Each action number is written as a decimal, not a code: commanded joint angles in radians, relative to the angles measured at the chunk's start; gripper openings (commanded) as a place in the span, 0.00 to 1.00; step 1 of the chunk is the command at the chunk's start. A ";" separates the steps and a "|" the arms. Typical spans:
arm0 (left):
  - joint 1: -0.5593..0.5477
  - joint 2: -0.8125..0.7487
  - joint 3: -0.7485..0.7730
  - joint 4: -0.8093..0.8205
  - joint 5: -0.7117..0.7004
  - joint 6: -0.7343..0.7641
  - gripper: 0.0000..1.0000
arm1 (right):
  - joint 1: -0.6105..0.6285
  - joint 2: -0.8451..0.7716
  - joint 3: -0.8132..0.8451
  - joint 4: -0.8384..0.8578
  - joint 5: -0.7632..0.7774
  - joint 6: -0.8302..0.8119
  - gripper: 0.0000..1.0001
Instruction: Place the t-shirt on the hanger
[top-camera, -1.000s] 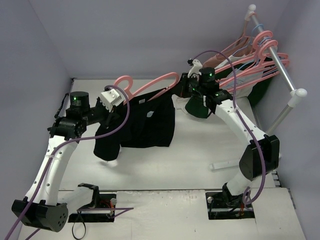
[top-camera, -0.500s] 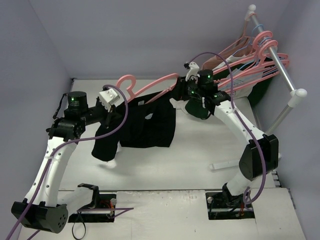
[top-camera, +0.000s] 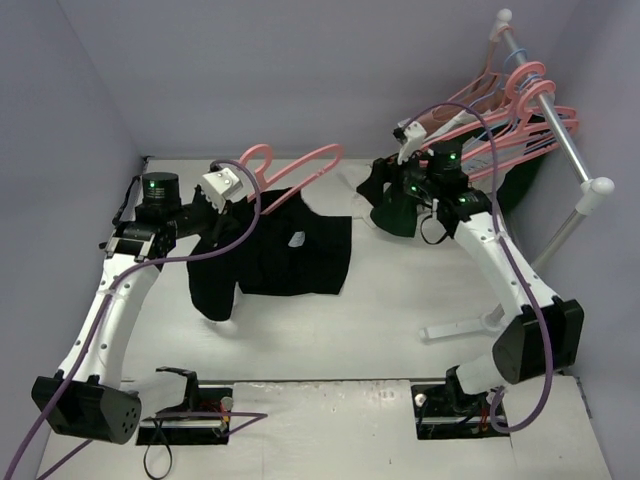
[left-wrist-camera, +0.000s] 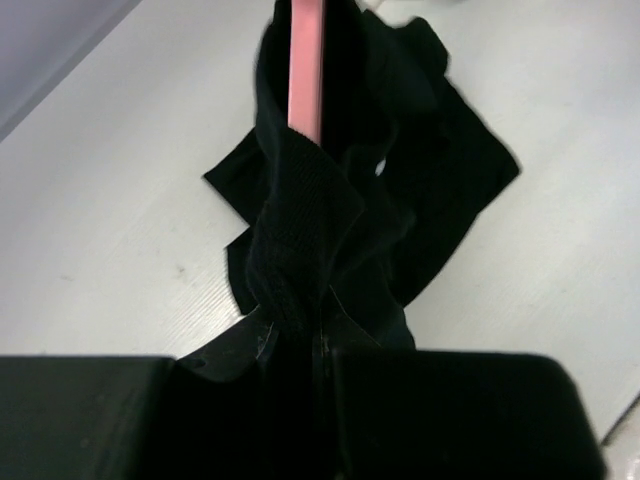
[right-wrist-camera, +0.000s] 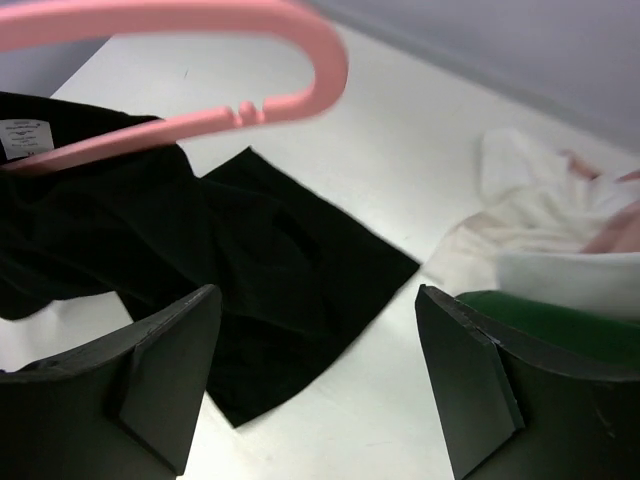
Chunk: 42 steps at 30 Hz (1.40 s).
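Black t-shirt (top-camera: 300, 260): hangs bunched from the left gripper, its upper edge lifted and its lower half spread flat on the surface (top-camera: 400, 300), left of centre.
Hanger (top-camera: 300, 165): pink, held up above the t-shirt near the left gripper. One side runs down into the black cloth, while the curved far end sticks out bare in the air toward the right arm.
Left gripper (left-wrist-camera: 320, 345): jaws clenched on a gathered fold of the t-shirt. In the left wrist view the pink bar of the hanger rises straight out of that same fold.
Right gripper (right-wrist-camera: 318, 300): jaws released and spread wide with nothing between them, clear of the hanger's bare end, which crosses the top of the right wrist view.
Dark green garment (top-camera: 395, 212): hanging from the rack just under the right wrist, touching a white garment (right-wrist-camera: 540, 200).
Rack (top-camera: 565, 150): a rail at the far right corner carrying several more pink hangers, well apart from the t-shirt.
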 joint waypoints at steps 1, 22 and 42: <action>0.045 0.021 0.103 -0.001 -0.027 0.108 0.00 | -0.023 -0.069 0.022 0.046 -0.118 -0.139 0.76; 0.053 0.078 0.193 -0.234 0.276 0.339 0.00 | -0.001 0.112 0.324 0.043 -0.493 -0.270 0.75; 0.052 0.081 0.171 -0.245 0.399 0.344 0.00 | 0.093 0.164 0.209 0.036 -0.623 -0.272 0.23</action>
